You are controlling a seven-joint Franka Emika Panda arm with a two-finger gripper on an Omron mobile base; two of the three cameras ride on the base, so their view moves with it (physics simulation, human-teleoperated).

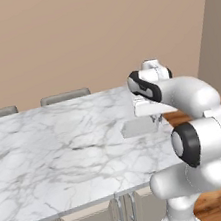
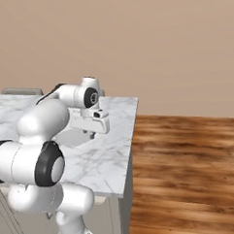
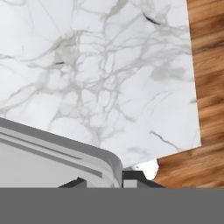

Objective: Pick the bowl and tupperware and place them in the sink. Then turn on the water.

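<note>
- I see my white robot arm with dark joints (image 1: pixel 197 134) reaching out over the white marble counter with thin grey veins (image 1: pixel 53 152).
- The two-finger gripper (image 1: pixel 156 119) hangs near the right end of the counter, pointing down.
- In the left base view a small flat pale grey-white box with rounded corners, the tupperware (image 1: pixel 138 127), sits right under the gripper.
- It casts a soft shadow on the marble, and I cannot tell if it rests on the counter or is lifted a little.
- In the hand view the tupperware (image 3: pixel 52 162) fills the bottom left, very close to the camera, with one rounded corner showing.
- The dark finger tips (image 3: pixel 131 177) stand right beside that rounded corner, touching its edge.
- The jaws are pressed almost together and pinch the thin edge of the tupperware.
- In the right base view the gripper (image 2: pixel 90 135) sits close over the counter (image 2: pixel 111 153), near its corner.
- The brown wood floor (image 2: pixel 190 173) lies past the end of the counter.
- Two grey chair backs (image 1: pixel 64 96) poke up behind the far edge of the counter.
- A plain tan wall (image 1: pixel 84 30) stands behind it all.
- Pale cabinet doors with thin metal handles (image 1: pixel 125 209) sit under the counter's front edge.
</note>
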